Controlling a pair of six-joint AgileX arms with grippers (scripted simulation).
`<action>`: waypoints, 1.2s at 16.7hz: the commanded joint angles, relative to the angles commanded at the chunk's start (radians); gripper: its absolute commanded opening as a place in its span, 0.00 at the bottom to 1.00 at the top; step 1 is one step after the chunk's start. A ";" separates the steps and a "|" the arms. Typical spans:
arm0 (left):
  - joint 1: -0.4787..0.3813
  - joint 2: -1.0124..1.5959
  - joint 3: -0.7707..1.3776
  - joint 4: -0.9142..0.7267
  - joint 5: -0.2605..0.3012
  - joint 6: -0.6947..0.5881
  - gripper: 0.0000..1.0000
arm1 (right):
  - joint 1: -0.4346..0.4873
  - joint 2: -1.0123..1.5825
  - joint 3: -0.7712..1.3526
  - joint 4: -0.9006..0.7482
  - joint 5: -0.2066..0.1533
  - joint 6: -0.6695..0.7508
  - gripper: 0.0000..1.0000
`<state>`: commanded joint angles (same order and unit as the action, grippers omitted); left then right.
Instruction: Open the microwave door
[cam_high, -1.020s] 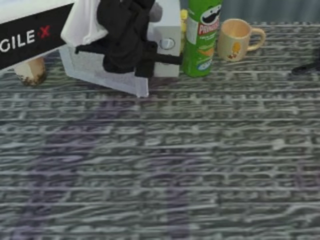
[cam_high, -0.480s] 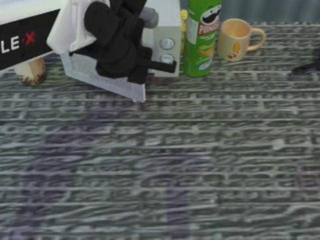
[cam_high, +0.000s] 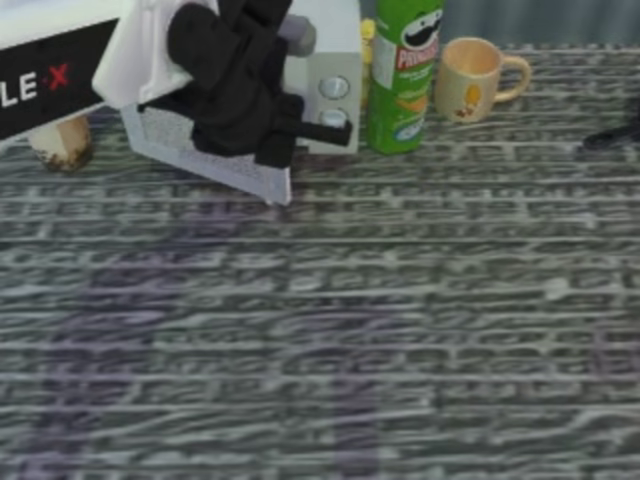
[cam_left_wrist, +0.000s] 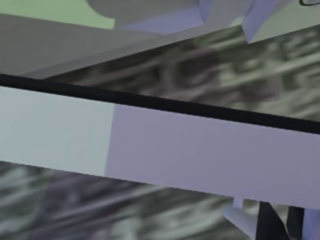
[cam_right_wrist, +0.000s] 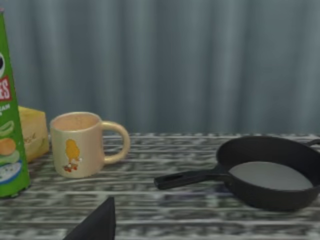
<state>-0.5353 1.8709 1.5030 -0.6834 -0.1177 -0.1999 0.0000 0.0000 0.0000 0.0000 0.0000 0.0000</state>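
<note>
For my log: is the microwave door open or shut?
Open: the door stands angled out from the microwave, at the left gripper.

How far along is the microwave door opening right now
Partly done: the microwave door already stands swung out at an angle from the microwave. In hand: the left gripper is at the door's free edge. Left: swinging it wider. The right arm is out of the top view.

Door edge fills view (table behind)
</note>
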 joint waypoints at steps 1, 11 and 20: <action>0.000 0.000 0.000 0.000 0.000 0.000 0.00 | 0.000 0.000 0.000 0.000 0.000 0.000 1.00; 0.000 0.000 0.000 0.000 0.000 0.000 0.00 | 0.000 0.000 0.000 0.000 0.000 0.000 1.00; 0.025 -0.056 -0.088 0.019 0.055 0.097 0.00 | 0.000 0.000 0.000 0.000 0.000 0.000 1.00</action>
<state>-0.5107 1.8149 1.4155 -0.6639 -0.0622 -0.1029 0.0000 0.0000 0.0000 0.0000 0.0000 0.0000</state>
